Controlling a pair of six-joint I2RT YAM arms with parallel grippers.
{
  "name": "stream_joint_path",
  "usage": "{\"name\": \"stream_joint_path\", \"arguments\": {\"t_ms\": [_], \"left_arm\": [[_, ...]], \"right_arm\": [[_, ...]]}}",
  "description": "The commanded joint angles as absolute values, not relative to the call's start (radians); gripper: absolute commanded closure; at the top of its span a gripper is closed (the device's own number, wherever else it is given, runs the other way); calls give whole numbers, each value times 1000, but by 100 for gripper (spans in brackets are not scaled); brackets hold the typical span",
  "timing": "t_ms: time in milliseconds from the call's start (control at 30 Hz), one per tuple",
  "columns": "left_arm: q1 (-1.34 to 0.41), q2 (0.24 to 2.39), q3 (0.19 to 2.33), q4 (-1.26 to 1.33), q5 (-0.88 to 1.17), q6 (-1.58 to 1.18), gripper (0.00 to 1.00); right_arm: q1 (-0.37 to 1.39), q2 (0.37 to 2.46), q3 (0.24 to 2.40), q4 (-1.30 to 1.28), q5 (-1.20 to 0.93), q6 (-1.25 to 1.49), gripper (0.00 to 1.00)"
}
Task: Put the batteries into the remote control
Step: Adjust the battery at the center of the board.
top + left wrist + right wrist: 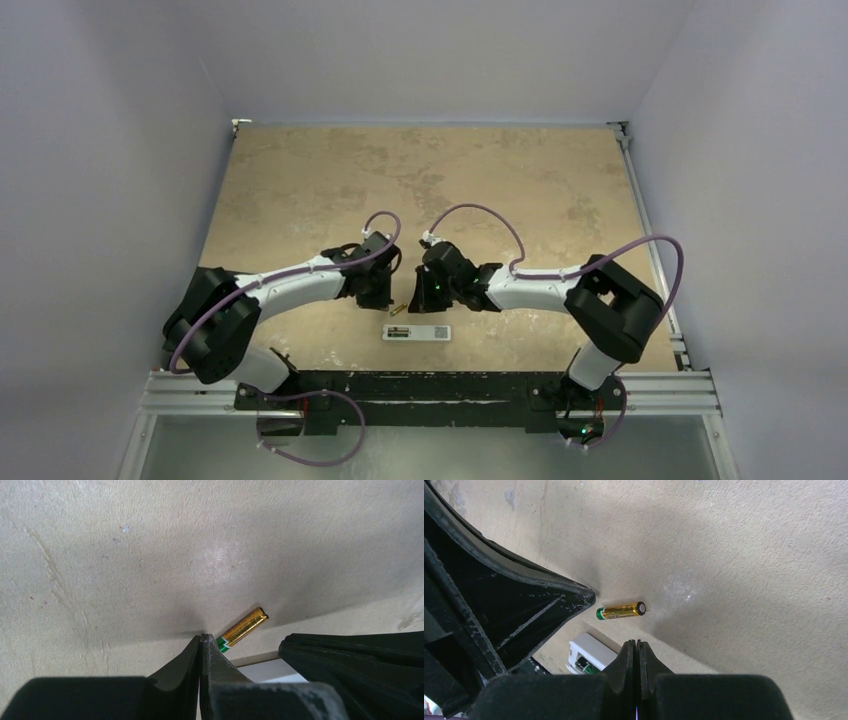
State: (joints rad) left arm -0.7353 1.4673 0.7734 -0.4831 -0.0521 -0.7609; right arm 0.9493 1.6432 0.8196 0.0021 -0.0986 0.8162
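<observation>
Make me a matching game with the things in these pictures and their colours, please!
Things:
1. loose battery
2. remote control
3. left gripper
4. table

Colours:
a. white
b. sandy beige
c. gold with a green end
d. black

Pairs: 1-c, 2-a, 3-d, 4-b

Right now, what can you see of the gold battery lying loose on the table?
The gold battery is a small cylinder in shiny gold wrap, with a green band at one end and a dark cap at the other. It lies on its side on the tan table, close to the white remote but apart from it. Nothing holds it; the shut left hand sits at its green end, contact unclear.
</observation>
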Motion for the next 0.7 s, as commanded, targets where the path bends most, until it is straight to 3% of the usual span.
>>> {"name": "stream_joint_path", "arguments": {"t_ms": [0, 667], "left_arm": [[-731, 1480, 762, -447, -22, -735, 100], [-736, 1506, 700, -341, 143, -734, 100]], "right_arm": [[956, 1655, 829, 56, -111, 831, 100], [956, 1735, 867, 63, -95, 847, 100]]}}
